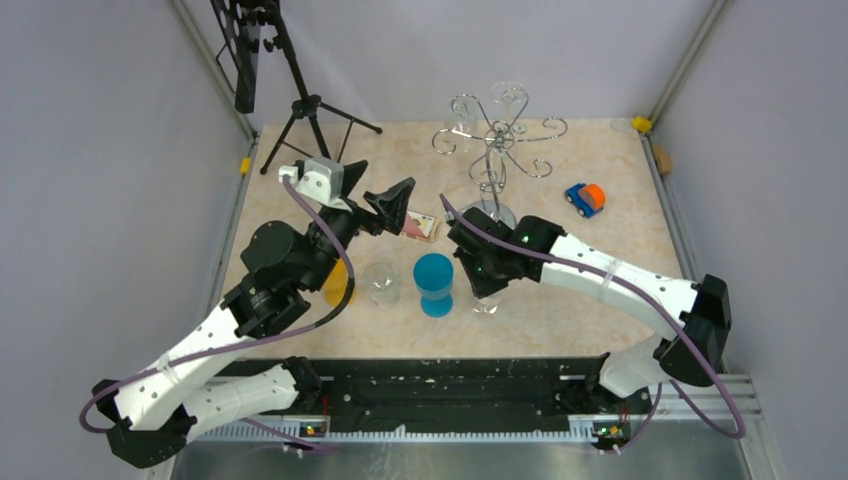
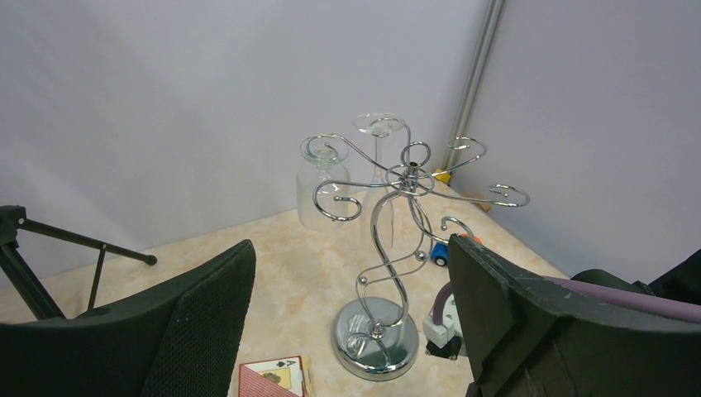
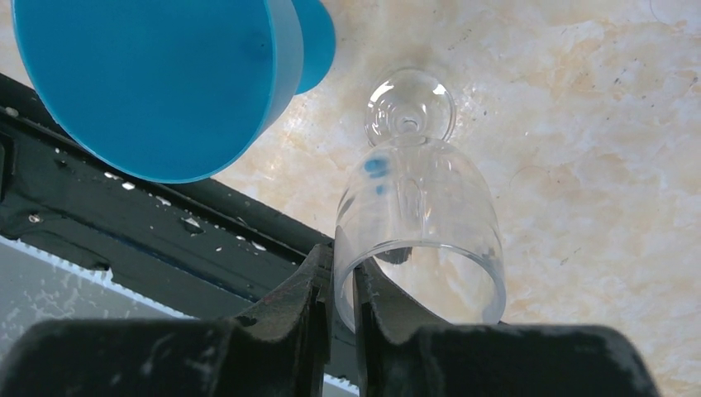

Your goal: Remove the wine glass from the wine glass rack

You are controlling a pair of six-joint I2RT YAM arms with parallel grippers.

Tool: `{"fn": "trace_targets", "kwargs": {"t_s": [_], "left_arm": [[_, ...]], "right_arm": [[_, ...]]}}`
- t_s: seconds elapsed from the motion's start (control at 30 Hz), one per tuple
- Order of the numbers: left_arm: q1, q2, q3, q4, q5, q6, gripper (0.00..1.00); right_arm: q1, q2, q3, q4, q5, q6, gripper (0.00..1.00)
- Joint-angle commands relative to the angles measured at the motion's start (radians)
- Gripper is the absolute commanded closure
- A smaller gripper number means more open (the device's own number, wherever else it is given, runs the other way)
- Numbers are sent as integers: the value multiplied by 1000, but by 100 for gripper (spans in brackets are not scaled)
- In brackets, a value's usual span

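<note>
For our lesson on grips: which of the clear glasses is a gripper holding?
The glass just right of the blue cup: the right gripper pinches its rim. The other table glass stands free, and others hang on the rack.

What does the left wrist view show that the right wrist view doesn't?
Only the left wrist view shows the wine glass rack with a hanging glass, a tripod leg, a card box and the open left gripper. Only the right wrist view shows the right gripper pinching the rim of a wine glass beside a blue cup. Both show the marbled tabletop.
</note>
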Motion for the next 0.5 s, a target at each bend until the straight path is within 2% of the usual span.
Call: {"fn": "trace_targets", "kwargs": {"t_s": [0.0, 0.17, 0.47], "left_arm": [[0, -13, -9, 35, -17, 14, 11], [0, -13, -9, 32, -18, 14, 11], [0, 13, 6, 9, -52, -5, 7]], "right_arm": [[12, 4, 23, 8, 29, 5, 80], [14, -31, 72, 7, 47, 1, 65], [14, -128, 169, 29, 3, -11, 58]]}}
